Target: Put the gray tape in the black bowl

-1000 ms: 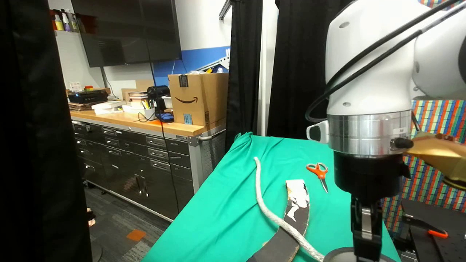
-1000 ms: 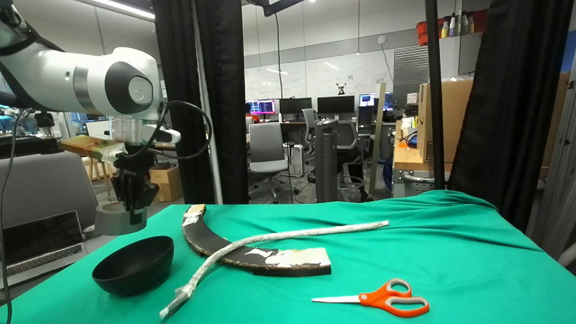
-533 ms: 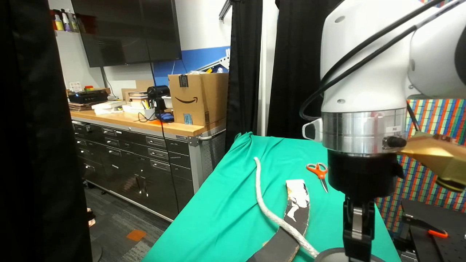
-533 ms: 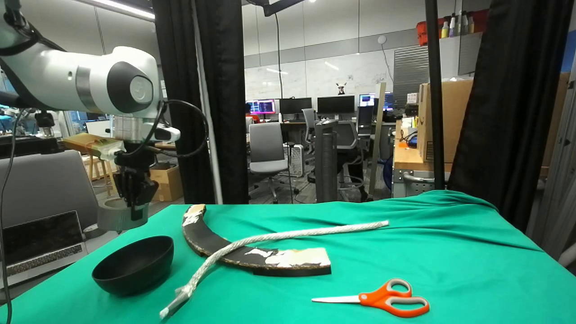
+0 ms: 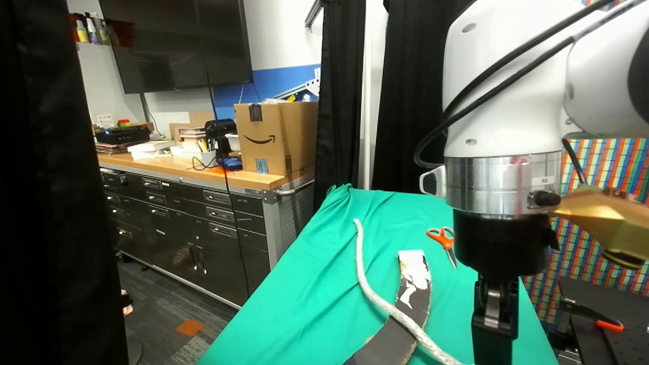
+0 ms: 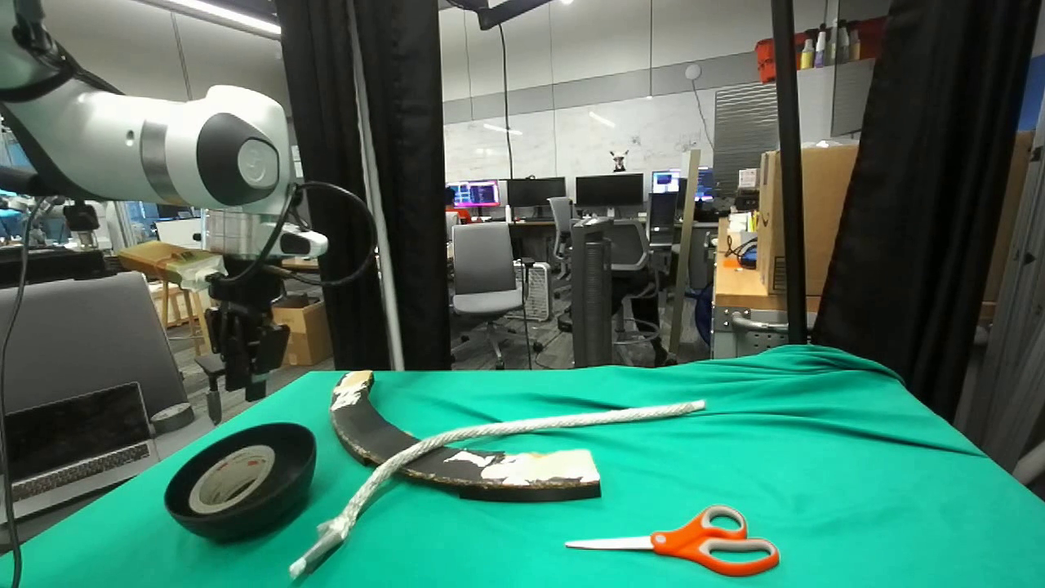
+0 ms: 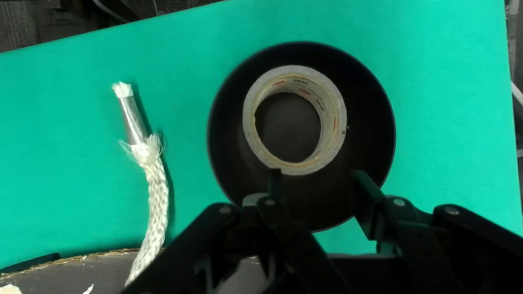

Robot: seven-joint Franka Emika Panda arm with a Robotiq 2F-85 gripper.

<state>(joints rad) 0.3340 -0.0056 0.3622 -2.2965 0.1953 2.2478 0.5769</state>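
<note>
The gray tape point(image 6: 260, 464) lies inside the black bowl point(image 6: 287, 490) in an exterior view, tilted against its slope. In the wrist view the gray tape point(image 7: 333, 126) sits within the black bowl point(image 7: 369, 118), a little off centre, with its hole facing up. My gripper point(image 6: 235, 397) hangs above the bowl, apart from it. In the wrist view the gripper point(image 7: 318, 179) has its fingers spread with nothing between them. In an exterior view the gripper point(image 5: 492, 334) reaches the lower edge; tape and bowl are out of view there.
A white rope point(image 6: 490, 429) crosses a dark curved board point(image 6: 371, 429) beside the bowl. Orange scissors point(image 6: 694, 539) lie on the green cloth point(image 6: 857, 457). A laptop point(image 6: 77, 445) and a small gray round object point(image 6: 172, 418) are beyond the table edge.
Earlier my gripper held the gray tape above the bowl. Now its fingers have opened and the tape has dropped into the bowl. The arm has shifted slightly.
</note>
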